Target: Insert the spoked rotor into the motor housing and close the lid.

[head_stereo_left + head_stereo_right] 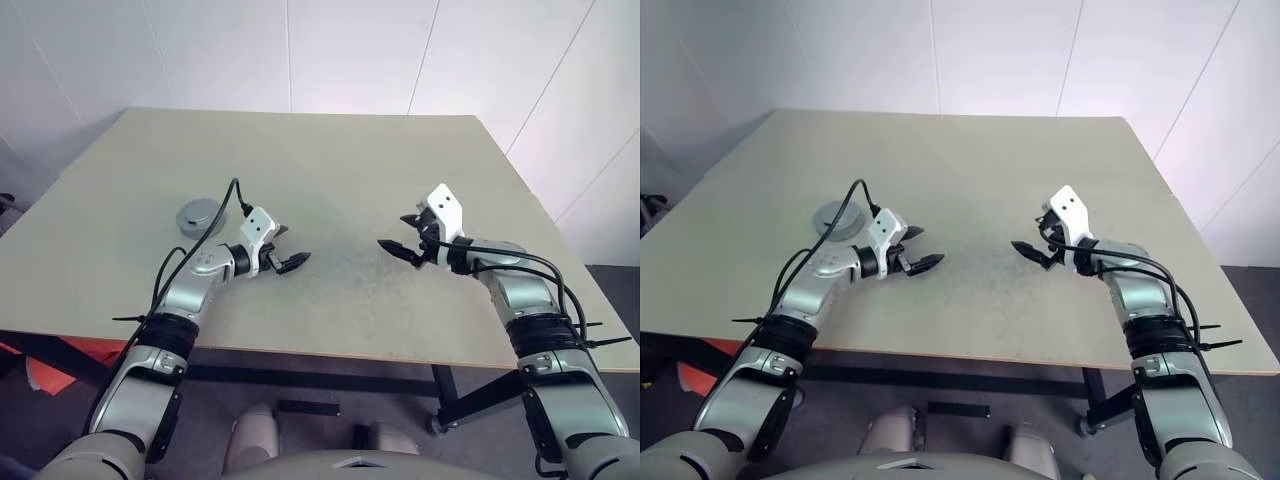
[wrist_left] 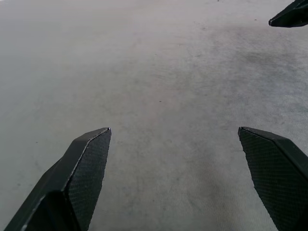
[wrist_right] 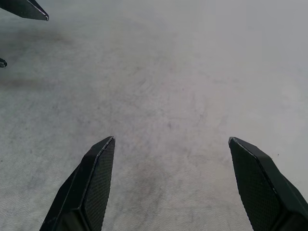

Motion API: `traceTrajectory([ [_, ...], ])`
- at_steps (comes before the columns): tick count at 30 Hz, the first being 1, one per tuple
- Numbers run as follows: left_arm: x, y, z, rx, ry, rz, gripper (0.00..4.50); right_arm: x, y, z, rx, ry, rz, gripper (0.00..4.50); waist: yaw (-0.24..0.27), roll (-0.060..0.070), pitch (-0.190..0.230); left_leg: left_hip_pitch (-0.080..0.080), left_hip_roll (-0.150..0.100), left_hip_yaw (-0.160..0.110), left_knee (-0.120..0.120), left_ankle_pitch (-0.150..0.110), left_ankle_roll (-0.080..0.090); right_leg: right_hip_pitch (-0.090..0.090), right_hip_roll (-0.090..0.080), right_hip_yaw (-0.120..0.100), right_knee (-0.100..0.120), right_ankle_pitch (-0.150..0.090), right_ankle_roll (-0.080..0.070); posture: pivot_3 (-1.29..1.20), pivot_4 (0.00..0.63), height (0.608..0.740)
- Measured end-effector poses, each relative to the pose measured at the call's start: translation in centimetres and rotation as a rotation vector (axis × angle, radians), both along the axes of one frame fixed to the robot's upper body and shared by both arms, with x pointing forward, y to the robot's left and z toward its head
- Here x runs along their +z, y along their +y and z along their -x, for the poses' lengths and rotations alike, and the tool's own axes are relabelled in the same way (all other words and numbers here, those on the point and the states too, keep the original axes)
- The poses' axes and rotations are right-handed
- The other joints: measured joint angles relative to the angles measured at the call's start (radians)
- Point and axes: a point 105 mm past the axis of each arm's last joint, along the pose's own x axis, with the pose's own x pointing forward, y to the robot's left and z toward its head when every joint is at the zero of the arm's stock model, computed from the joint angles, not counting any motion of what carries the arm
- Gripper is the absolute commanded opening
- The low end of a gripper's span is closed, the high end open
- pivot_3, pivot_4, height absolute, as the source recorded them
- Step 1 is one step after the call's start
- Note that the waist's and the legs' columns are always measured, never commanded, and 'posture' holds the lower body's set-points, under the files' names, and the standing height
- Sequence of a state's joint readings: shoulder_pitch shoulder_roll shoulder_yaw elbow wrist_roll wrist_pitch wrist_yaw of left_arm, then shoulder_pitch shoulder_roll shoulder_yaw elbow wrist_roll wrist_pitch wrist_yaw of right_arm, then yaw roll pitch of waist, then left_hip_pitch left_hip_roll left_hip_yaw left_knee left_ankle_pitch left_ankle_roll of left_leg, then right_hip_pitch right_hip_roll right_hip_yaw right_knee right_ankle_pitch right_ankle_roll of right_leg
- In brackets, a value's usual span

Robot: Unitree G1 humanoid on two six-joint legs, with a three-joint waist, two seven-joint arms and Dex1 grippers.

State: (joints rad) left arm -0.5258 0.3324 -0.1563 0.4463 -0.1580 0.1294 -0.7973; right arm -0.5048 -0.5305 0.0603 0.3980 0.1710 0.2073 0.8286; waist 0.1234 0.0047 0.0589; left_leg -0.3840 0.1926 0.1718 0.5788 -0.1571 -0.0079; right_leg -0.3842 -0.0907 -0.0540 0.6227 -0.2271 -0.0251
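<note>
A round grey metal part [image 1: 200, 215], the motor housing as far as I can tell, stands on the table's left side with a silvery-grey top that looks like the lid; the seam is too small to make out. The spoked rotor is hidden. My left gripper [image 1: 288, 248] hovers just right of that part, open and empty, its fingers [image 2: 89, 163] spread wide over bare tabletop. Facing it from the right, my right gripper [image 1: 400, 233] is also open with nothing between its fingers [image 3: 94, 178]. A gap of table separates the two grippers.
The beige table [image 1: 340, 160] reaches back to a white wall, with its front edge close under my forearms. A black cable [image 1: 225, 205] arcs from the left wrist over the grey part. An orange object [image 1: 60, 365] lies on the floor at lower left.
</note>
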Motion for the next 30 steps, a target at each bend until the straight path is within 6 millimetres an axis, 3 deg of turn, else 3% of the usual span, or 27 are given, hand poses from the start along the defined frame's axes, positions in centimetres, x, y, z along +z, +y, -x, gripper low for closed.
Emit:
traceTrajectory([
  [30,-0.23,-0.31,0.51,-0.009,0.003,0.013,4.48,0.39,-0.27,-0.78,-0.053,-0.033,-0.007,4.27,0.0,0.0,0.0,0.0,0.0,0.0,0.0,0.0,0.0,0.0,0.0,0.0,-0.001,0.0,0.0,0.0,0.0,0.74],
])
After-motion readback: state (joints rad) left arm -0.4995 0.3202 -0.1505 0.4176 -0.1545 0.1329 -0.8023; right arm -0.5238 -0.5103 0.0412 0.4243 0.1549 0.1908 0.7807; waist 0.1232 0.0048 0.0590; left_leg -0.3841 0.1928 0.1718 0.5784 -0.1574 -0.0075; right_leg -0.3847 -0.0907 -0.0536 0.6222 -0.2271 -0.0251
